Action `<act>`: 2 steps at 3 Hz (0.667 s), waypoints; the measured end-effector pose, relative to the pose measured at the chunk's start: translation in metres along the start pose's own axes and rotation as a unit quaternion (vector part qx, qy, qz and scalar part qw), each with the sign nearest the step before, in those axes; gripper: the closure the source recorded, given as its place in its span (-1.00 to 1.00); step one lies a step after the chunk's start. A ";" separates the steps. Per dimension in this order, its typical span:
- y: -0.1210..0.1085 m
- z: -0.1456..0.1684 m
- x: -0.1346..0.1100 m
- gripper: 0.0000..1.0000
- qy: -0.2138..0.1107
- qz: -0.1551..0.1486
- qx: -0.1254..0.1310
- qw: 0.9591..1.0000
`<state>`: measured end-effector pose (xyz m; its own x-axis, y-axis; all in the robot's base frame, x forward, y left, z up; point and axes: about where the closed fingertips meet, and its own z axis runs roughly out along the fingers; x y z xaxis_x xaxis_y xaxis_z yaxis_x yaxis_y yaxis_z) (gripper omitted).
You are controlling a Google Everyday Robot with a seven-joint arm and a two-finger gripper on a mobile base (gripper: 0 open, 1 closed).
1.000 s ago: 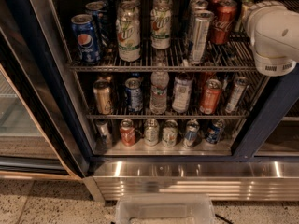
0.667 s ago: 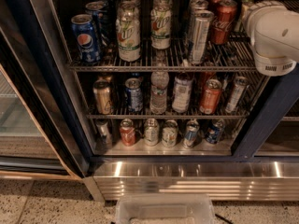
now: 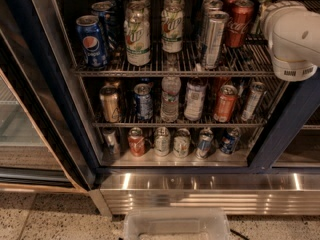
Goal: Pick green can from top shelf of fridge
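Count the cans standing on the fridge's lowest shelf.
6 cans in one front row, left to right: dark, red, two pale, two bluish. More may hide behind. The tool hangs upper right, by the top shelf.

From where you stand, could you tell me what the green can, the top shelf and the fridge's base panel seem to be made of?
Green can: likely aluminium, printed dark green, bright silvery rim.
Top shelf: thin silvery metal rods that glint, perhaps plated steel.
Fridge base panel: ribbed stainless-looking sheet with streaked reflections.
Gripper: in view; its white body shows, upper right.
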<state>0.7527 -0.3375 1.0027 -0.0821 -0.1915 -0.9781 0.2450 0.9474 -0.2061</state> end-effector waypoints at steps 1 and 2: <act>0.012 0.016 -0.009 0.30 -0.010 -0.012 -0.007 1.000; 0.013 0.021 -0.004 0.33 -0.007 -0.017 -0.005 1.000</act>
<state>0.7763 -0.3298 1.0038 -0.0769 -0.2280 -0.9706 0.2320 0.9427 -0.2398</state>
